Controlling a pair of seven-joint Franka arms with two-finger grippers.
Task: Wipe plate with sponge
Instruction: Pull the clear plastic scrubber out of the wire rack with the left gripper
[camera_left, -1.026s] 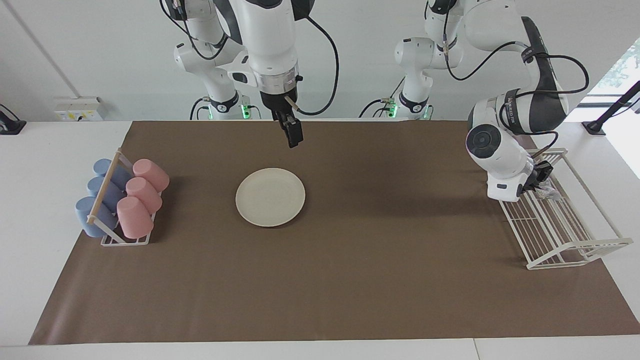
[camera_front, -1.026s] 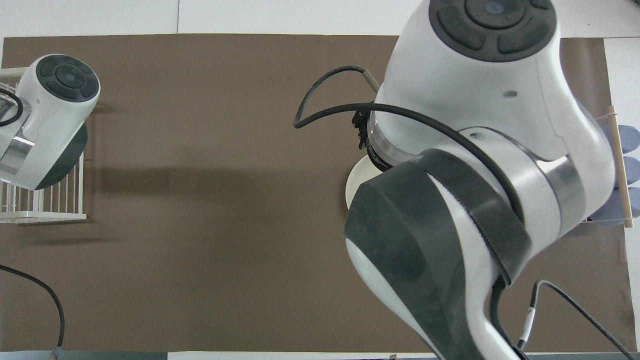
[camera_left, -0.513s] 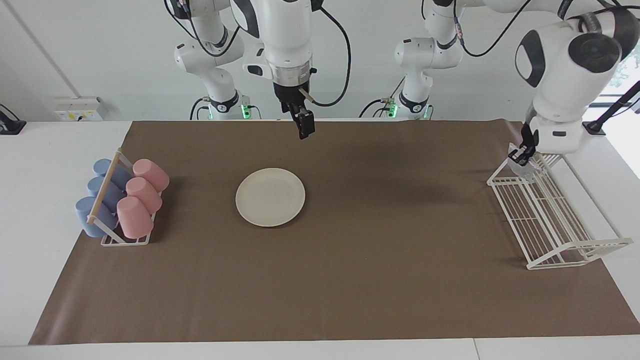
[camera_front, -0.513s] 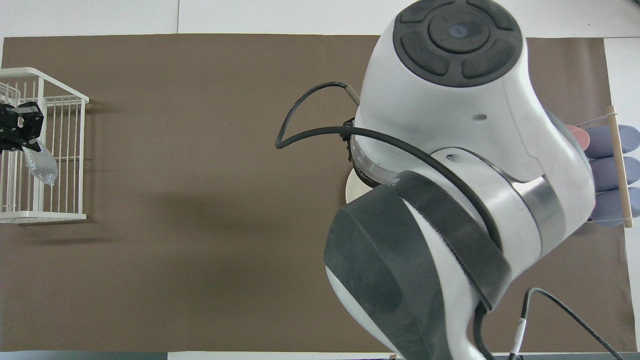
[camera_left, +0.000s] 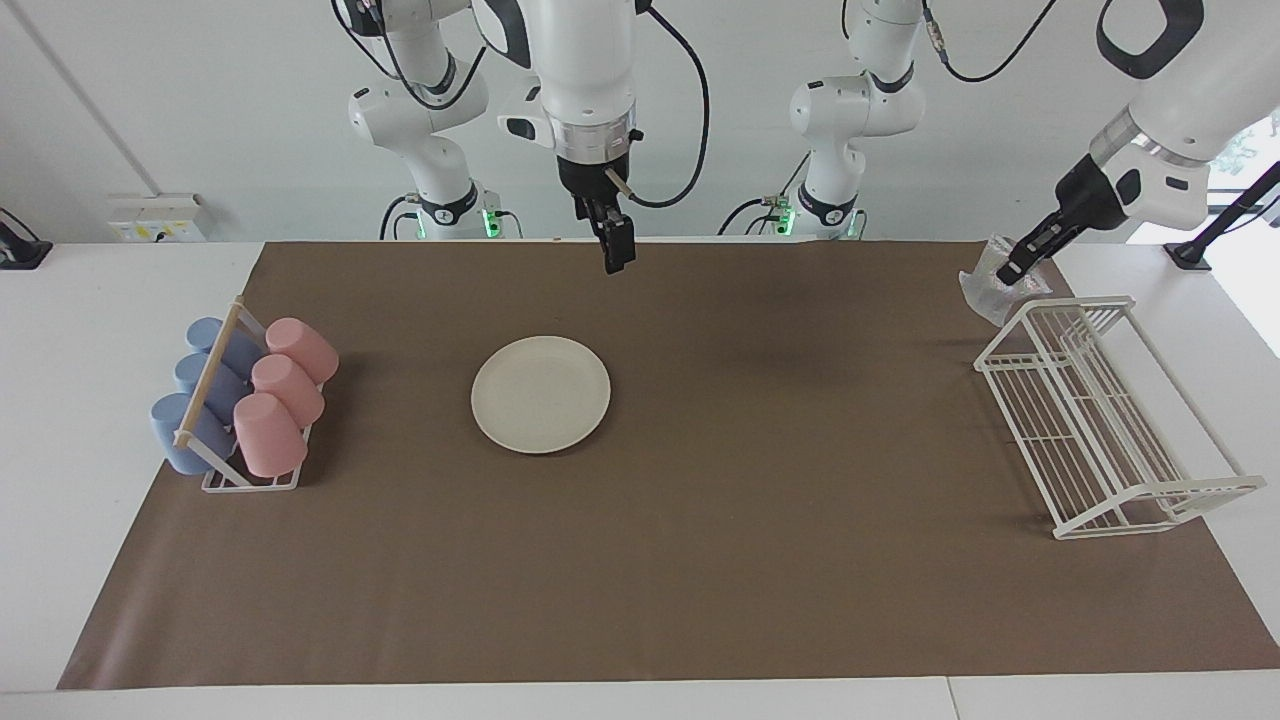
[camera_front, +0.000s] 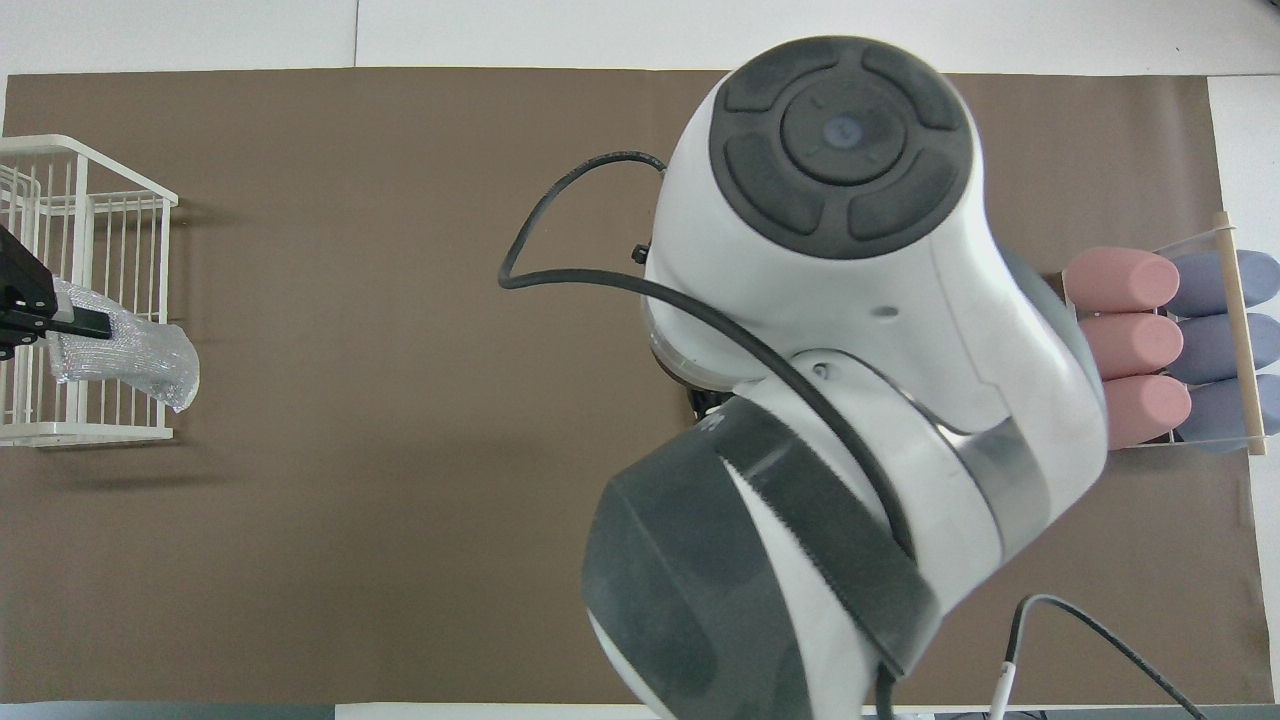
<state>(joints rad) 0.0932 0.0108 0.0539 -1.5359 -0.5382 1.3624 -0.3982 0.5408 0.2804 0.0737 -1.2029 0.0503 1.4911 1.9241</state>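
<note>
Left gripper clamped on sponge, raised over white rack; plate well apart, toward right arm's end. Right gripper spread, empty, above mat beside plate.

One camera faces me from high across the counter; another looks steeply down above me; both share the mat.

Matt surfaces, one glittery pad

The plate looks matt and smooth; the sponge silvery, wrinkly mesh; the wire rack glossy white-coated.
</note>
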